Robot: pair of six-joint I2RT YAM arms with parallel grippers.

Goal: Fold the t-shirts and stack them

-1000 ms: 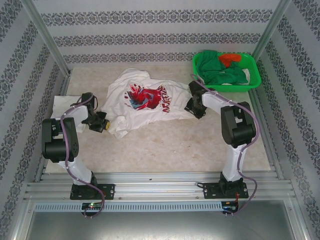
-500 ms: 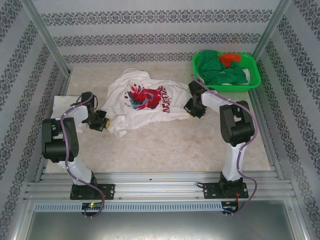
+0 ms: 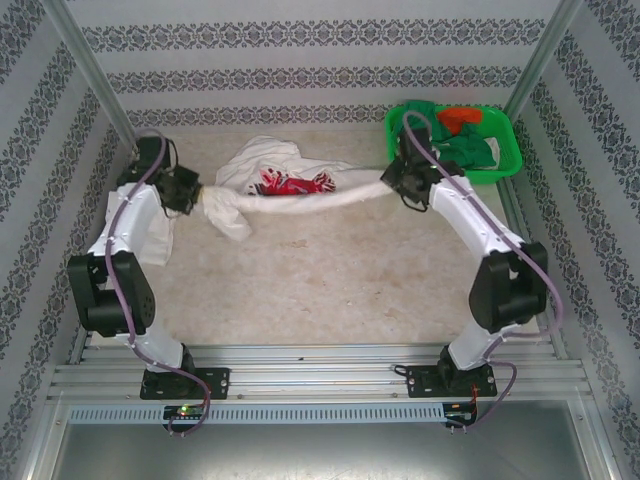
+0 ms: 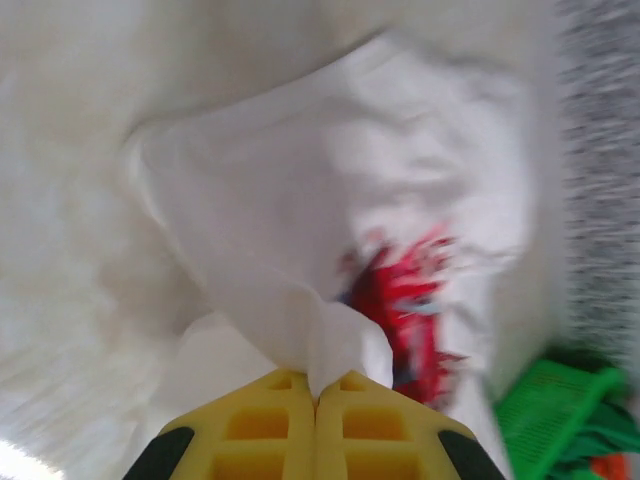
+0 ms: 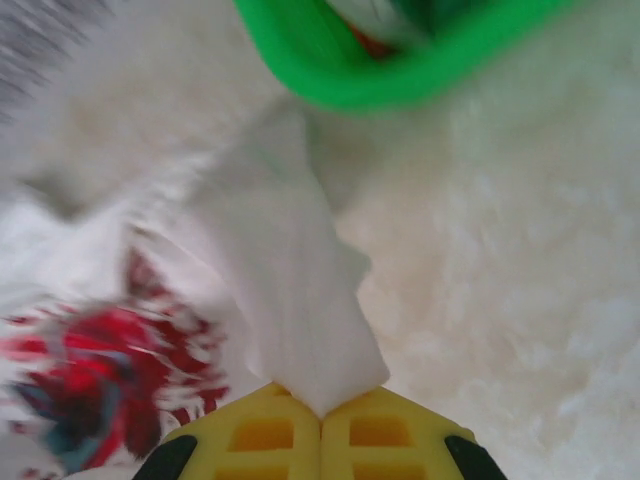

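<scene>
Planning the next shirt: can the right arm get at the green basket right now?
Probably yes for reach: the right gripper hangs beside the basket with nothing between. But it is shut on the white shirt, stretched to the left gripper, so not freely.

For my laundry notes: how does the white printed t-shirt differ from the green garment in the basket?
The white printed t-shirt is gripped at both ends, by the left gripper and the right gripper; the green garment lies heaped in the green basket. The t-shirt bears a red print; the green garment looks plain. Both are unfolded.
</scene>
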